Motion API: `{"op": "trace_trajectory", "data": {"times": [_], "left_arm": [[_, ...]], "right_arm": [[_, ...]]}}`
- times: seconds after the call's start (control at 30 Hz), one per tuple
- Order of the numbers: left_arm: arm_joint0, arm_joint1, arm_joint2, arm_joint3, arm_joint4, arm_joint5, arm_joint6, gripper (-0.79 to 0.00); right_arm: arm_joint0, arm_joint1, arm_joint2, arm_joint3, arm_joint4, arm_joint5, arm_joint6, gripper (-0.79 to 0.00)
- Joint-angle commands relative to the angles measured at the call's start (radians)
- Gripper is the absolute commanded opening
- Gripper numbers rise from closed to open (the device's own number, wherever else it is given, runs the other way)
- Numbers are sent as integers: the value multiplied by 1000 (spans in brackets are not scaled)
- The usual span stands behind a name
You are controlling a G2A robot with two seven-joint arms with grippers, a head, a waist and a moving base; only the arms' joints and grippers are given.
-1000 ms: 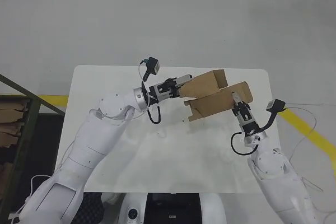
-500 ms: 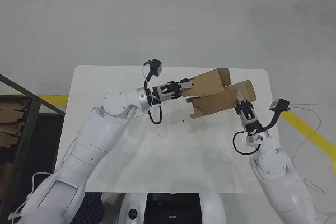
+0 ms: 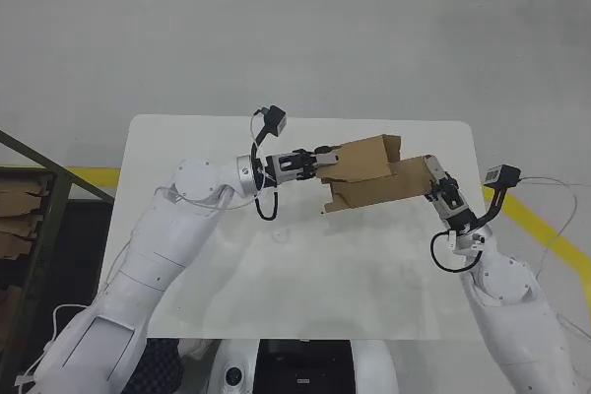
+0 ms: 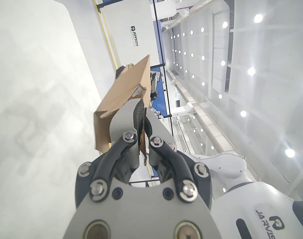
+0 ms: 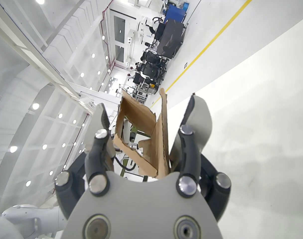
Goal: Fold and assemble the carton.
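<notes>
Carton [image 3: 372, 165] levelled; left gripper [image 3: 329, 156] pinches edge, right gripper [image 3: 433, 173] straddles end.

Industrial lab hall: ceiling spots [image 4: 258, 18], yellow floor line [image 5: 223, 28], office chairs [image 5: 151, 62].

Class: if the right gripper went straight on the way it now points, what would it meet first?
Most likely the carton: its end sits between the open fingers of the right gripper.

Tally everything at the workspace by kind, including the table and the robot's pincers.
brown cardboard carton: 1
grey-and-black robot pincers: 2 (left pincer, right pincer)
white rectangular table: 1
Total: 4
</notes>
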Motion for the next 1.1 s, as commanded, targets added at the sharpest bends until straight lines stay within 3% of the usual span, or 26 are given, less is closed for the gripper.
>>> {"op": "trace_trajectory", "data": {"times": [0.0, 0.27, 0.37, 0.67, 1.0, 1.07], "left_arm": [[6, 4, -9, -2, 5, -11, -20, -785], [24, 19, -32, -25, 69, -47, -87, -785], [28, 22, -35, -30, 80, -57, -105, -785], [25, 24, -23, -20, 75, -149, -161, -785], [14, 24, 2, 7, 22, -200, -239, -785], [14, 24, 5, 14, 17, -202, -238, -785]], "right_arm": [[14, 2, 13, 23, 9, -7, 44, 0], [81, 19, 81, 96, 13, -43, 226, 0], [99, 27, 91, 99, 48, -64, 370, 0], [138, 39, 48, 132, 365, -71, 835, 0], [205, 37, -13, 194, 363, -71, 942, 0], [218, 35, -26, 203, 361, -71, 942, -65]]}}
